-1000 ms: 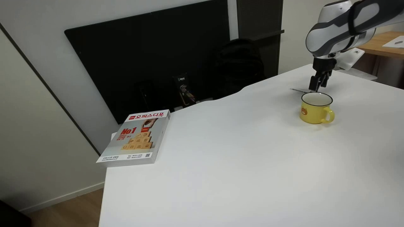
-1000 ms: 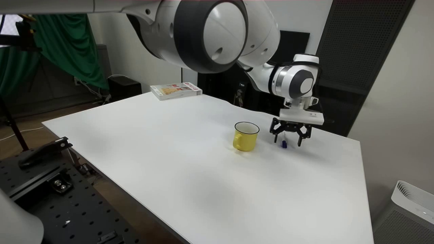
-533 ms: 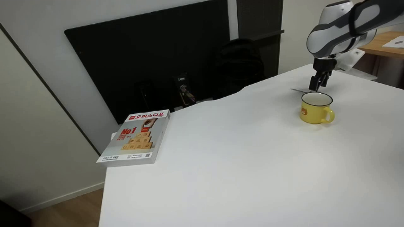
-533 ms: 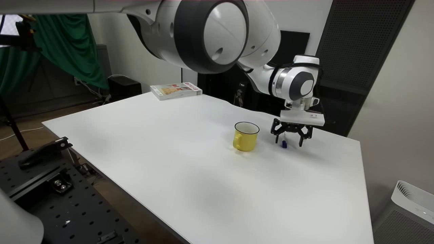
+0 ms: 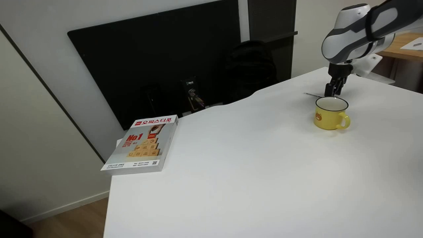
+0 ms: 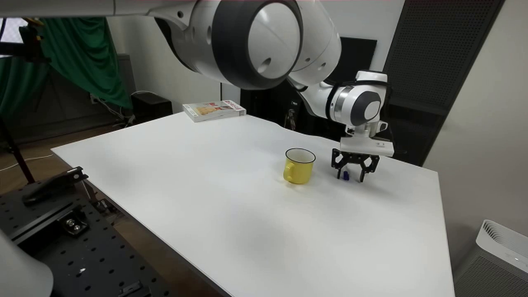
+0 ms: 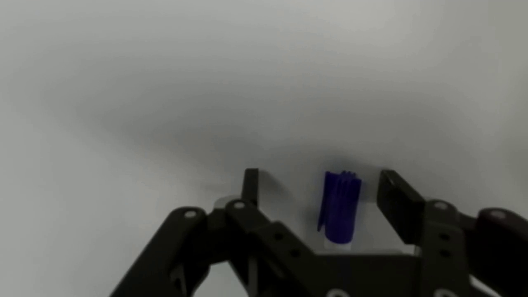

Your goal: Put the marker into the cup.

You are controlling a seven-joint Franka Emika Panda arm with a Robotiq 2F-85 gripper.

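Observation:
The marker lies on the white table; its blue capped end shows in the wrist view and in an exterior view. Its thin far end shows in an exterior view, the rest hidden behind the cup and gripper. My gripper is partly open, with one finger on each side of the blue cap and a gap on both sides, the cap nearer the right finger. The gripper is low over the table in both exterior views. The yellow cup stands upright beside it, also in an exterior view.
A thick red-and-white book lies at the table's edge, far from the gripper; it also shows in an exterior view. The white table has its edge behind the gripper. A white slatted unit stands on the floor beside the table.
My gripper has moved down a little toward the table, and its fingers have come somewhat closer together around the marker. The marker and the cup have not moved.

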